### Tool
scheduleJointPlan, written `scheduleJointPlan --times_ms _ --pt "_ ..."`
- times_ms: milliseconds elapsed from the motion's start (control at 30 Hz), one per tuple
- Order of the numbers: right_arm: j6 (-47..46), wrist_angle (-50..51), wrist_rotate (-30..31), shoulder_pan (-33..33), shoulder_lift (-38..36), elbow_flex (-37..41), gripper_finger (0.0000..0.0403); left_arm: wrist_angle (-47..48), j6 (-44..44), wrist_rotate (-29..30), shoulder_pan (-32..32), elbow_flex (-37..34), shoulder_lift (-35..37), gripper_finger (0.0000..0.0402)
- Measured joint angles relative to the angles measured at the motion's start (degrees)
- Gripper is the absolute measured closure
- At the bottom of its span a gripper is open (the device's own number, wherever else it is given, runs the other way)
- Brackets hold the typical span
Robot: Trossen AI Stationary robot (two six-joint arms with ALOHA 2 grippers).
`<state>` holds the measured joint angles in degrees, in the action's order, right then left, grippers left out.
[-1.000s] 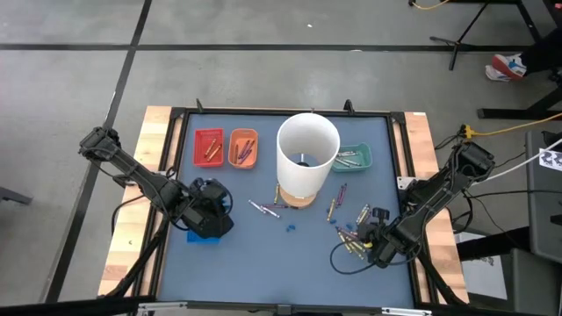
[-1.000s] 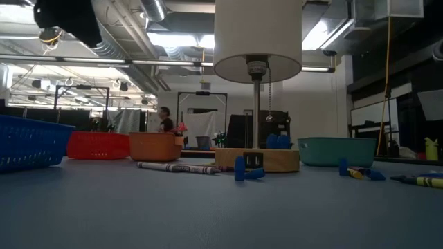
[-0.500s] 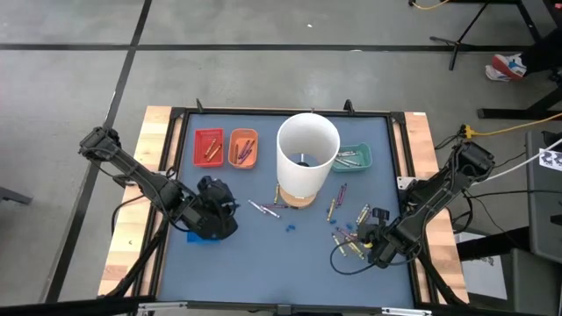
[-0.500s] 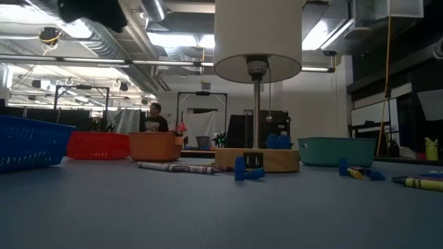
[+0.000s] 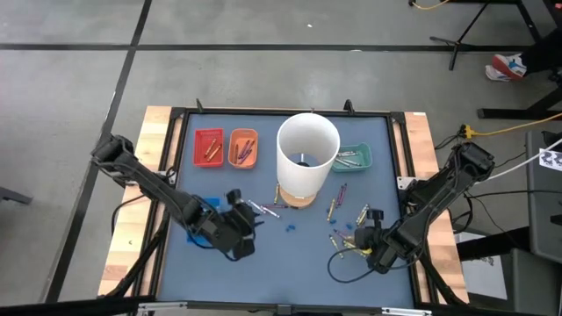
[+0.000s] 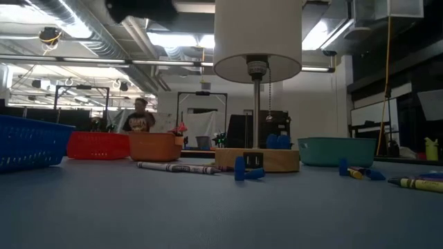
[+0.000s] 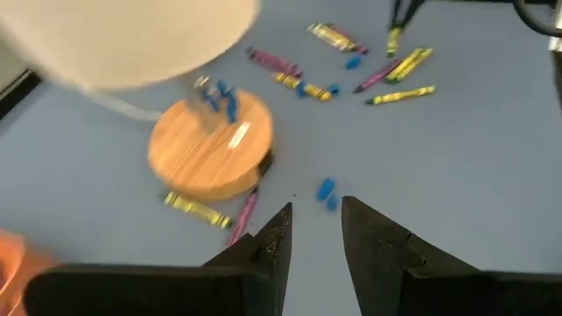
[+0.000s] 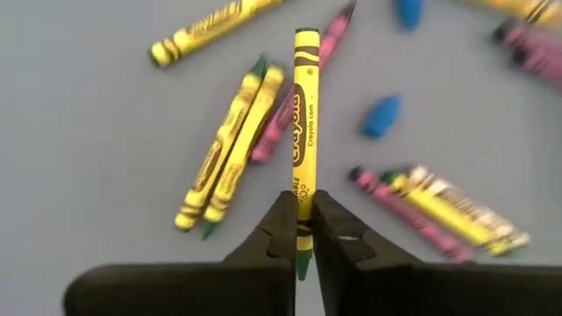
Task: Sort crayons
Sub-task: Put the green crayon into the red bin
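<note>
Loose crayons lie flat on the blue mat: a cluster at the near right, which also shows in the right wrist view, and a grey one left of the lamp base. My right gripper is over the cluster, shut on a yellow crayon. My left gripper is open and empty, above the mat near the grey crayon. It faces the lamp base and some blue bits. My right gripper pinches the yellow crayon between its two fingers, near its end closest to the wrist. The crayon runs along the fingers and sticks out ahead of them. It looks held above the crayons on the mat.
A lamp with a tall white shade stands mid-table. Red and orange trays stand at the far left, a teal tray at the far right, and a blue tray under my left arm. A person shows far behind.
My left gripper has moved from over the blue tray toward the table's right and near edge, closer to the grey crayon and the blue bits. My right gripper has risen slightly. The person in the background has walked left.
</note>
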<state>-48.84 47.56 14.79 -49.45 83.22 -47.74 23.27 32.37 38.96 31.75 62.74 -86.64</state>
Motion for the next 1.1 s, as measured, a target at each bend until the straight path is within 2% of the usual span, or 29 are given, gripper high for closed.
scheduleJointPlan --times_ms 133,267,467,733,1000,1100 --pt "6.86 1.88 6.31 0.0 -0.02 -2.47 0.0381 -9.4 -7.57 -0.04 -0.61 0.0 -4.22 0.0315" --pt "17.59 1.87 13.3 1.2 -0.04 -4.25 0.0384 -19.3 -13.63 -0.06 -1.65 0.0 -8.72 0.0315" --pt "31.46 -1.6 21.5 5.55 -0.06 -6.22 0.0385 -33.17 -22.06 -1.96 -3.63 -0.01 -15.97 0.0315" --pt "48.23 -16.87 21.68 11.08 -0.09 -6.81 0.0385 -42.94 -28.52 -2.47 -5.97 -0.02 -20.8 0.0315" --pt "53.53 -30.81 21.58 16.01 -0.09 -6.81 0.0385 -45.01 -28.52 -3.3 -7.36 -0.01 -20.78 0.0315" --pt "53.83 -32.65 19.09 17.56 -0.09 -6.81 0.0385 -44.87 -28.52 -3.95 -7.48 -0.02 -20.78 0.0315"
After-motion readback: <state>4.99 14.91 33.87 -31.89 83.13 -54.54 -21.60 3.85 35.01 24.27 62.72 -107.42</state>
